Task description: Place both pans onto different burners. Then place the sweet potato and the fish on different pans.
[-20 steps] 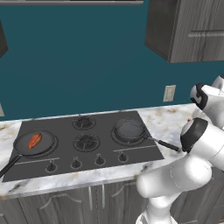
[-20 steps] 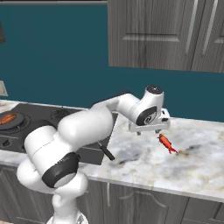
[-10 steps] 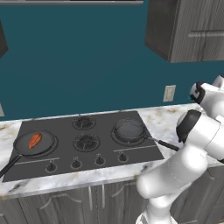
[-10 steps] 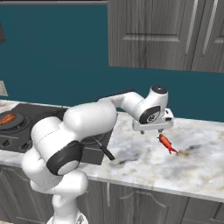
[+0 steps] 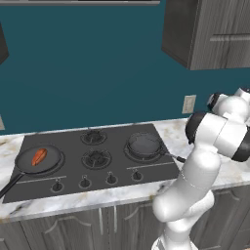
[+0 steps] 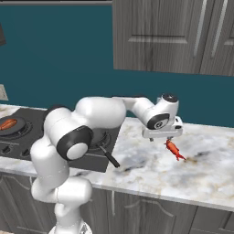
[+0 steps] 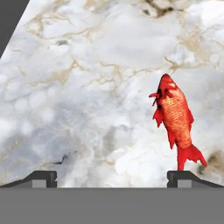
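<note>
Over on the marble counter (image 6: 215, 169), right of centre in the right base view, the white arm's two-finger gripper (image 6: 168, 138) hangs just above a small bright red-orange fish (image 6: 173, 149) that lies flat on the stone. In the hand view the fish (image 7: 176, 121) sits at the right of the frame, its tail down near the right dark fingertip (image 7: 181, 176); the two tips stand wide apart with nothing between them, so the gripper is open and empty.

At the left of the left base view, a round black frying pan (image 5: 39, 159) rests on the cooktop's left burner with a dull orange-brown sweet potato (image 5: 39, 156) inside it. A second black pan (image 5: 145, 144) sits on the right burner, its long handle (image 5: 174, 156) pointing toward the arm. The flat black cooktop (image 5: 112, 171) carries a row of small knobs along its front edge.
</note>
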Tool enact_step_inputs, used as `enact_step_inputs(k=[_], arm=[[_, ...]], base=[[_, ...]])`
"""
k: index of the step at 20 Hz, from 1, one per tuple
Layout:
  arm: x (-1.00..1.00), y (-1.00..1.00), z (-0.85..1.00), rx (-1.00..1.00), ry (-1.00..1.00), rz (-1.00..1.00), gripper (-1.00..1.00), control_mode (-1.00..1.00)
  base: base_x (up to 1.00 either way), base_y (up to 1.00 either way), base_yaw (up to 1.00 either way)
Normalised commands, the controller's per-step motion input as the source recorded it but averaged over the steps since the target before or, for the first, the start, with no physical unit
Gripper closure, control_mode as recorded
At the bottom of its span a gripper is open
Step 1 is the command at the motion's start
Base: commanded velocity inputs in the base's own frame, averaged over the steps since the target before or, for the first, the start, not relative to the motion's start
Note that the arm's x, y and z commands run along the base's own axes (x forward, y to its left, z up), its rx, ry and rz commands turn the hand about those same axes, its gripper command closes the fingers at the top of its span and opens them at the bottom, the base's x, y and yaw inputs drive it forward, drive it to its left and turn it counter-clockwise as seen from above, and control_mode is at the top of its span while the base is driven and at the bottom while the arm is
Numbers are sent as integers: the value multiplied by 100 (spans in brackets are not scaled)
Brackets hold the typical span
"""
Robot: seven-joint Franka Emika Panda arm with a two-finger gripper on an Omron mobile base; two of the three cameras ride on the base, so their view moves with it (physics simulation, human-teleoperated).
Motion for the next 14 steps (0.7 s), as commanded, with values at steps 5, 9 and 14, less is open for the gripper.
enact_step_inputs(k=[5,9,14], arm=[[23,-27,-11,0,0,0,-100,-100],[27,-19,-14,0,1,0,-100,-100],[30,-13,-19,0,1,0,-100,-100]], base=[[0,0,0],[0,0,0],[0,0,0]])
